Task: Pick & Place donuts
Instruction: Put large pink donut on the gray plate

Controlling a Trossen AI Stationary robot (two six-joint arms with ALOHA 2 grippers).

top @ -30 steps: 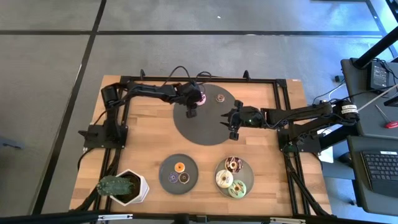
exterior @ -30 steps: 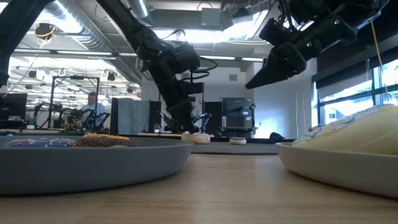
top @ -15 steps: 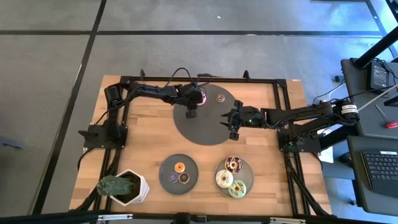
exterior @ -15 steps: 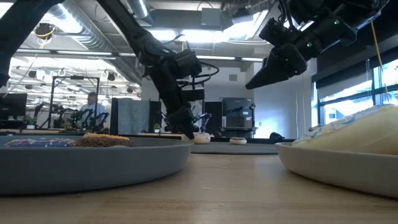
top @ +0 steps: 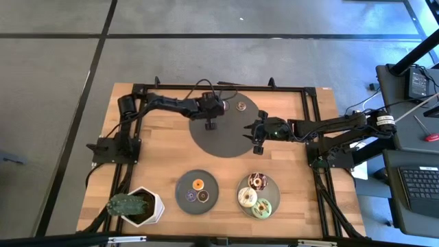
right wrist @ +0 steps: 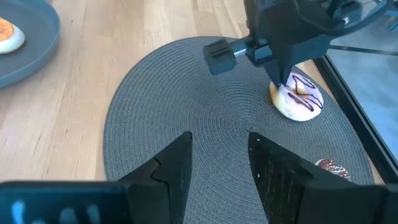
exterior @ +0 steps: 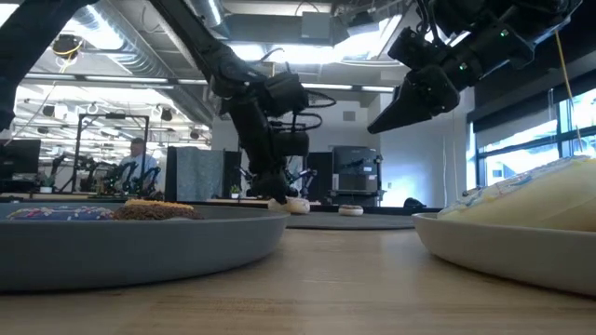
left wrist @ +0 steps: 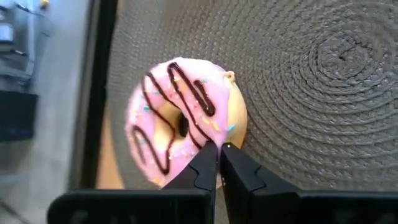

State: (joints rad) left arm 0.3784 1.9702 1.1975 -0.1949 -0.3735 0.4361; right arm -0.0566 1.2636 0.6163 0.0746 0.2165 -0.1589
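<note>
The wooden table (top: 164, 154) sits inside a black frame on a grey tiled floor (top: 206, 58). On its round woven mat (right wrist: 205, 143) lies the pink donut (left wrist: 180, 118), near the mat's far edge. The left hand (left wrist: 217, 163) is pressed closed, its tips at the donut's rim. The right hand (right wrist: 219, 155) hovers over the mat, spread wide and empty. Behind, the low view shows a workshop with ceiling lights (exterior: 307, 51).

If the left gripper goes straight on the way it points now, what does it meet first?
The pink donut: the left gripper points down at its near edge, fingers shut, seemingly touching already. Beneath lies the round grey mat.
</note>
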